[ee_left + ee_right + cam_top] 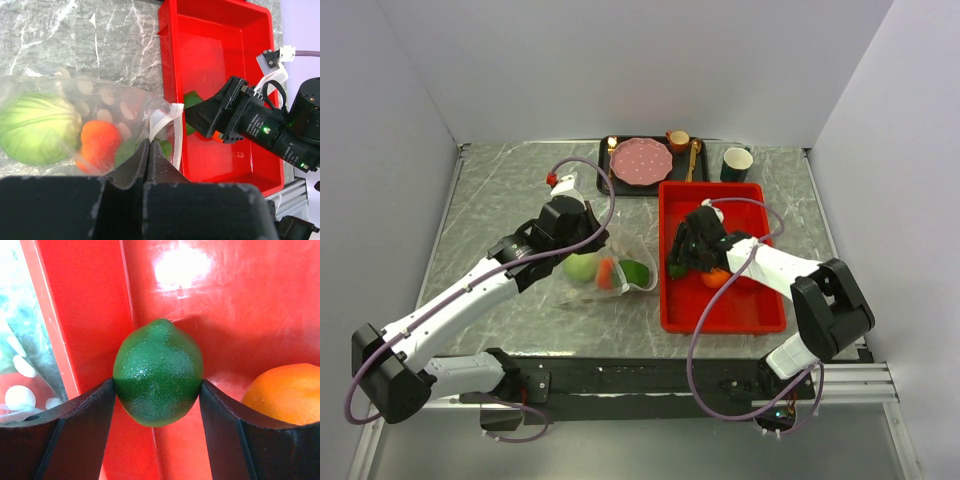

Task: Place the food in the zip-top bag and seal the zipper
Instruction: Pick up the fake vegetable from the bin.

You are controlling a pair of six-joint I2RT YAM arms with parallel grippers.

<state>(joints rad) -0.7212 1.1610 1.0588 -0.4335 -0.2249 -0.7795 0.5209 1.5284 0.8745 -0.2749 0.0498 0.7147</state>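
The clear zip-top bag (605,270) lies left of the red tray (720,200). It holds a pale green cabbage (37,127), a red-orange fruit (100,142) and a green piece (635,270). My left gripper (147,145) is shut on the bag's mouth edge, where the white zipper (162,120) loops up. In the tray, my right gripper (157,385) has both fingers pressed against the sides of a dark green lime (157,372) by the tray's left wall. An orange (285,392) sits just right of it.
A black tray at the back holds a pink plate (641,161), a small orange cup (678,140) and gold cutlery. A dark cup (736,163) stands beside it. The red tray's left wall (85,300) separates the lime from the bag.
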